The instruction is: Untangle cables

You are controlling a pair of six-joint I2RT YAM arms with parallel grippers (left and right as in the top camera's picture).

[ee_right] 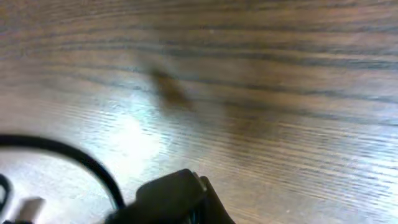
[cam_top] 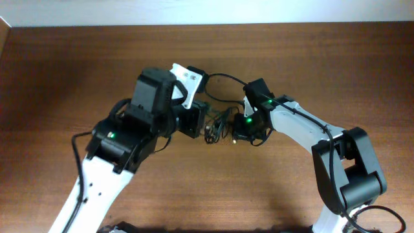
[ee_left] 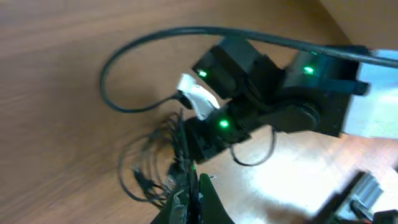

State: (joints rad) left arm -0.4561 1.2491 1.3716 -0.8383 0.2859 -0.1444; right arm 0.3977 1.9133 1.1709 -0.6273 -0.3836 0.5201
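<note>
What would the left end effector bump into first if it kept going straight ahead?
Likely the tangled cables right at its tips; the right end effector sits just behind, though depth is unclear.

My left gripper [ee_left: 193,202] is cut off by the bottom edge, so I cannot tell whether it grips the cables [ee_left: 155,162]. My right gripper [ee_right: 177,196] is a dark blur, cut off too. From above, the cables' ends are too small to make out.

Black cords on brown wood
I see thin black cables [cam_top: 218,123] between my black left claw [cam_top: 206,125] and right claw [cam_top: 237,132]; green lights [cam_top: 248,120] glow by the right one, grained reddish-brown table [cam_top: 77,65] beneath.
</note>
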